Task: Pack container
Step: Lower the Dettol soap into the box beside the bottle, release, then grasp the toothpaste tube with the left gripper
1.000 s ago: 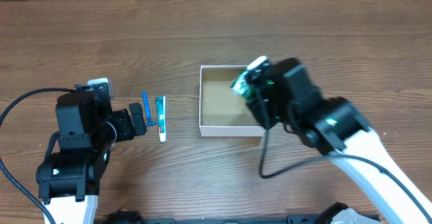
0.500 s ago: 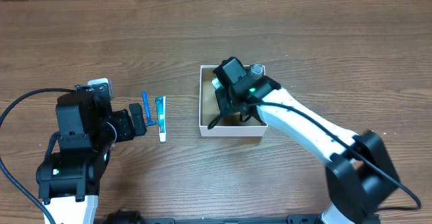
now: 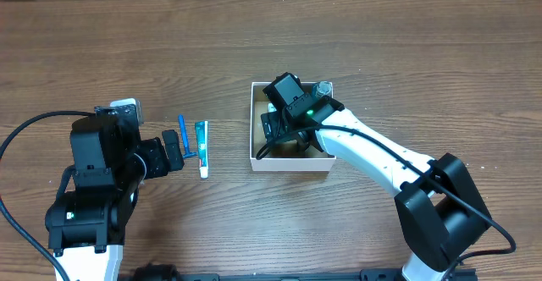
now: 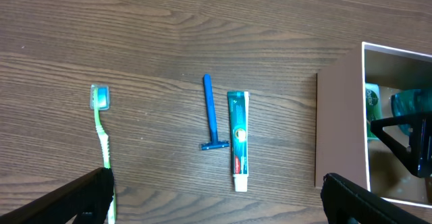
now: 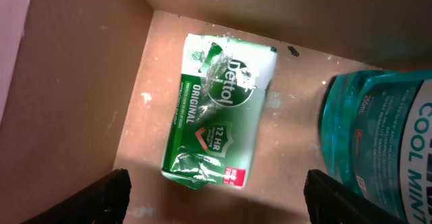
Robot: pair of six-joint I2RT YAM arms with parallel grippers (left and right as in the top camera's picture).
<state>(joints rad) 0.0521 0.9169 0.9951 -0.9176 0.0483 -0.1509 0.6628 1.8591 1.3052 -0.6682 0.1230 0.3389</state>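
Observation:
The container (image 3: 288, 166) is a small white-walled box with a brown floor at mid-table; it also shows in the left wrist view (image 4: 341, 129). My right gripper (image 3: 273, 129) is down inside it, open (image 5: 219, 204). A green Dettol soap pack (image 5: 219, 129) lies flat on the floor just ahead of the fingertips, not held. A teal mouthwash bottle (image 5: 385, 143) lies in the box beside it. My left gripper (image 3: 179, 150) is open and empty (image 4: 216, 207), high over the table left of the box.
Left of the box lie a toothpaste tube (image 3: 201, 148) (image 4: 238, 140), a blue razor (image 3: 182, 137) (image 4: 210, 119) and a green toothbrush (image 4: 102, 136), all parallel on the wood. The toothbrush is hidden under my left arm in the overhead view.
My right gripper carried the green soap pack left and down into the box. It has let go; the soap now lies on the floor. The left arm has not moved.

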